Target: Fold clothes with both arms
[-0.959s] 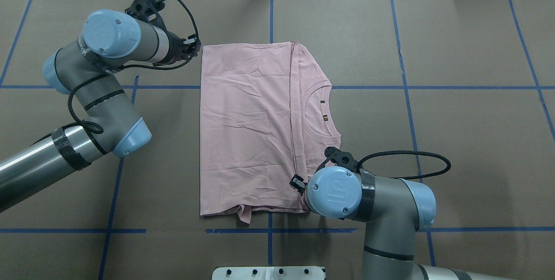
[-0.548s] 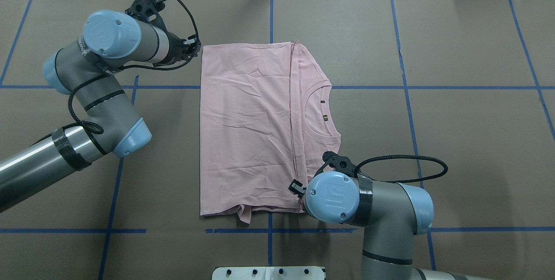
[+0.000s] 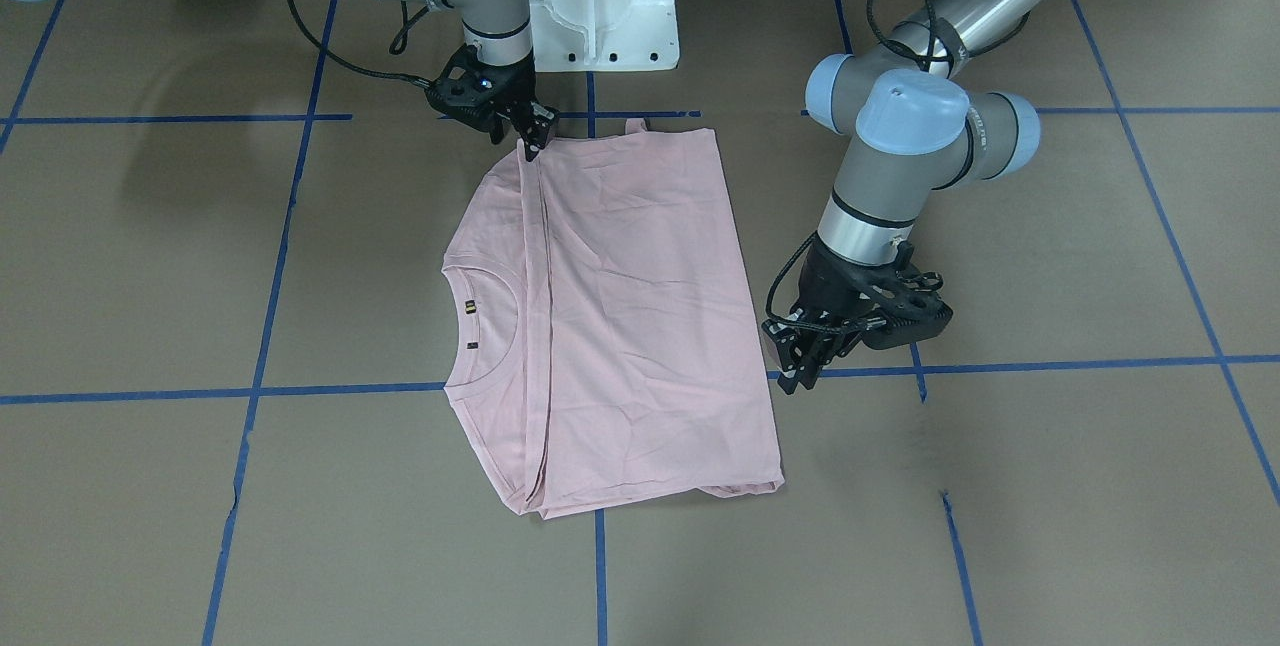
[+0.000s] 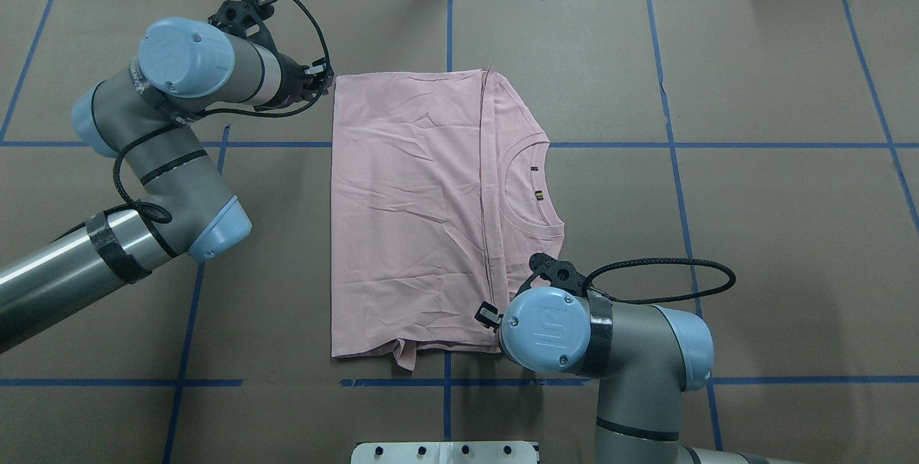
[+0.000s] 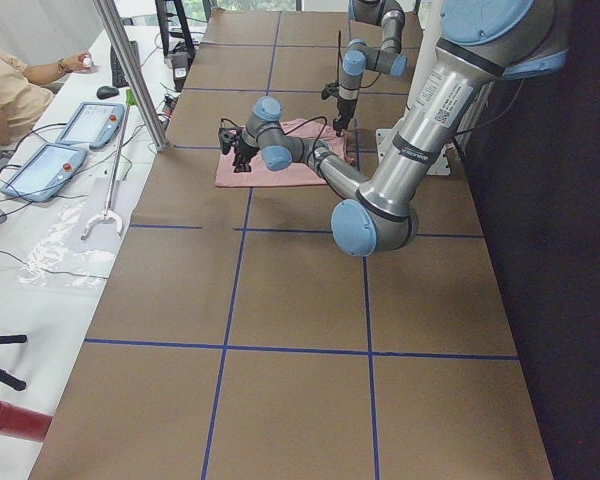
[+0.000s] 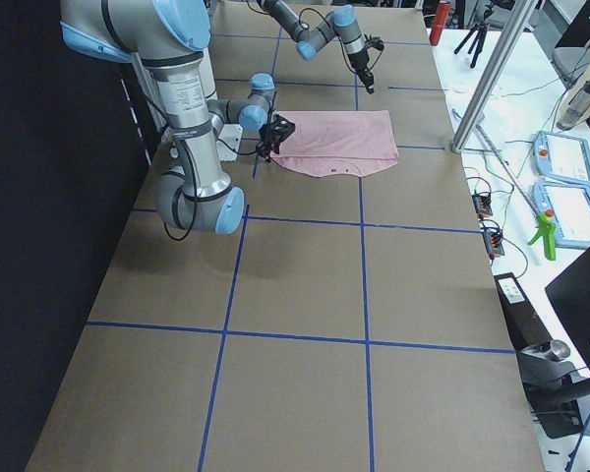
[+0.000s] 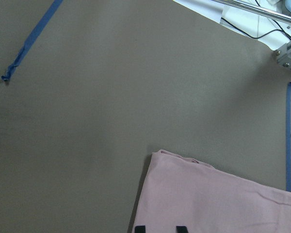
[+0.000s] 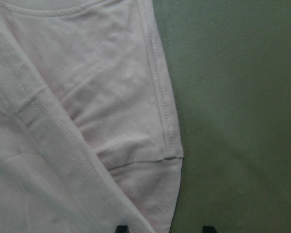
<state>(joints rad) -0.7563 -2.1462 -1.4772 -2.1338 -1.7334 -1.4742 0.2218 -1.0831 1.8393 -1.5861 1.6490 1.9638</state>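
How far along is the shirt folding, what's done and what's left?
Done: the T-shirt lies in a rectangle with one layer folded over, collar exposed. In hand: the right end effector is open over the near sleeve corner, the left end effector hangs open off the far corner; neither grips cloth. Left: probably grasping those corners and another fold.

The pink T-shirt (image 6: 339, 138) is lying flat on the brown worktop (image 6: 305, 295), its collar facing the camera; the near right arm (image 6: 192, 108) is lowering the right gripper (image 6: 272, 136) at the shirt's robot-side corner; the far left gripper (image 6: 370, 83) is hanging beyond its far edge.
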